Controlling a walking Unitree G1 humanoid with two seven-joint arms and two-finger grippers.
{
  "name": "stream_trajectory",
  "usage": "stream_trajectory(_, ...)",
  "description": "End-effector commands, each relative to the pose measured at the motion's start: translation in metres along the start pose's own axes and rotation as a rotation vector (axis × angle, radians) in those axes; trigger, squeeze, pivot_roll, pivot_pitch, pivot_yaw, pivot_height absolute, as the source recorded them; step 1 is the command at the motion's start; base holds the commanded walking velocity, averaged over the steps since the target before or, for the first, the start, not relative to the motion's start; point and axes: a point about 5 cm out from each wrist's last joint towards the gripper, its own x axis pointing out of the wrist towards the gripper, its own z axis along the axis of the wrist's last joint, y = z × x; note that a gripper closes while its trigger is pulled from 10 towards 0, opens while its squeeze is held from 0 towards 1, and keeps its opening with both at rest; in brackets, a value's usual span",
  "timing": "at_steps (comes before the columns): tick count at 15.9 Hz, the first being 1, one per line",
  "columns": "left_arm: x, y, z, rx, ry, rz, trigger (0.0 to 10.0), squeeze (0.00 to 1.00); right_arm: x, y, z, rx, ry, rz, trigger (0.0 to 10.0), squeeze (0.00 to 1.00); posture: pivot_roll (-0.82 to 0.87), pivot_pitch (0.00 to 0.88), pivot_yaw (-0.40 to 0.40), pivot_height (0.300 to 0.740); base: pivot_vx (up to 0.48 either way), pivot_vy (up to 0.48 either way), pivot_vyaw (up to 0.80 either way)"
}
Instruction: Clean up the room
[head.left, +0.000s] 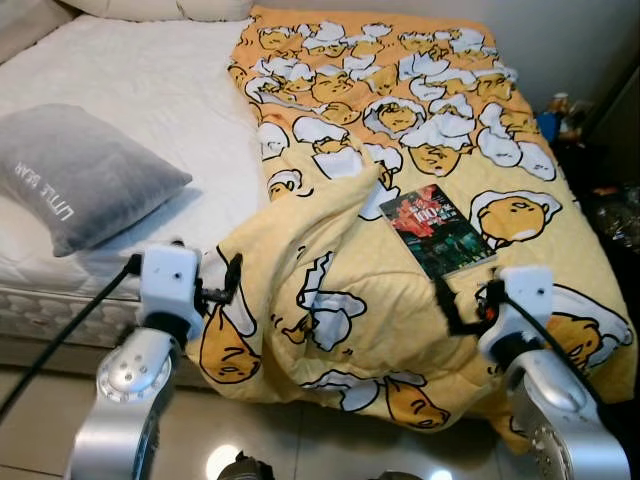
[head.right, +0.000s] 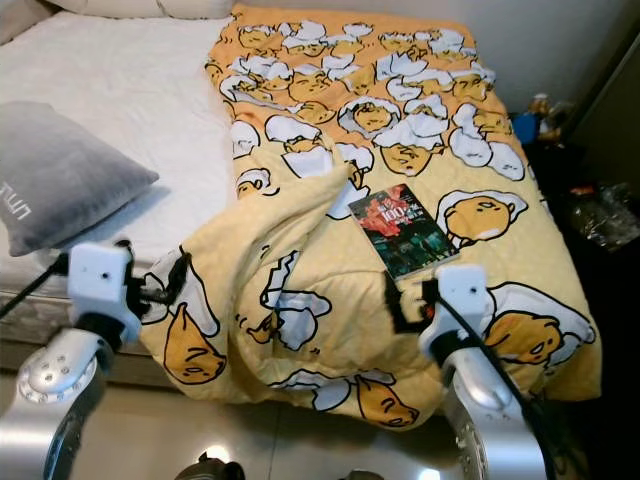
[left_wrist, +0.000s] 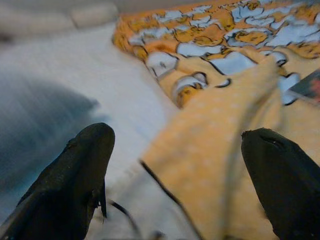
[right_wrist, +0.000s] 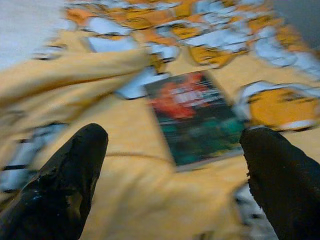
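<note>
A yellow blanket (head.left: 400, 120) printed with cartoon egg figures covers the right half of the bed, and its near left corner is folded back in a loose hump (head.left: 300, 235). A dark book (head.left: 437, 230) with a red and green cover lies flat on the blanket, right of the fold. My left gripper (head.left: 222, 288) is open at the blanket's hanging front-left edge, with the folded cloth (left_wrist: 215, 165) ahead between its fingers (left_wrist: 85, 165). My right gripper (head.left: 455, 300) is open just short of the book (right_wrist: 195, 117), over the blanket.
A grey pillow (head.left: 75, 175) lies on the bare white mattress (head.left: 150, 70) at the left. Beyond the bed's right side stand small cluttered items (head.left: 560, 115) and a plastic bag (head.right: 605, 215). Glossy tiled floor (head.left: 40, 410) runs along the bed's front.
</note>
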Motion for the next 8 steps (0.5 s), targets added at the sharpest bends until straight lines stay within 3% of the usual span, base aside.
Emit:
stream_trajectory(1, 0.003, -0.001, 0.001, 0.015, -0.007, -0.026, 10.0, 1.00, 0.001, 0.001, -0.003, -0.025, -0.012, -0.067, 10.0, 0.00, -0.13, 0.099, 0.039, 0.740, 0.000, 0.000, 0.00)
stream_trajectory(2, 0.003, -0.003, 0.000, 0.024, -0.007, -0.032, 10.0, 1.00, -0.002, 0.008, -0.010, 0.026, 0.015, 0.015, 10.0, 0.00, -0.12, 0.086, 0.039, 0.740, 0.000, 0.000, 0.00)
stream_trajectory(3, 0.003, -0.004, 0.000, 0.004, -0.003, -0.039, 10.0, 1.00, -0.005, 0.015, -0.011, 0.135, 0.028, 0.071, 10.0, 0.00, -0.12, 0.082, 0.035, 0.740, 0.000, 0.000, 0.00)
stream_trajectory(4, 0.004, -0.004, 0.000, 0.000, 0.001, -0.035, 10.0, 0.51, -0.004, 0.017, -0.015, 0.208, 0.069, 0.054, 10.0, 0.00, -0.12, 0.084, 0.035, 0.740, 0.000, 0.334, 0.00)
stream_trajectory(5, 0.005, -0.006, 0.002, 0.004, 0.010, -0.021, 10.0, 0.47, -0.003, 0.018, -0.015, 0.192, 0.092, 0.052, 10.0, 0.00, -0.11, 0.092, 0.046, 0.740, 0.000, 0.480, 0.00)
stream_trajectory(8, 0.008, -0.006, 0.001, 0.019, 0.015, 0.003, 10.0, 0.48, -0.001, 0.014, -0.014, 0.132, 0.065, 0.013, 10.0, 0.00, -0.12, 0.104, 0.047, 0.740, 0.000, 0.293, 0.00)
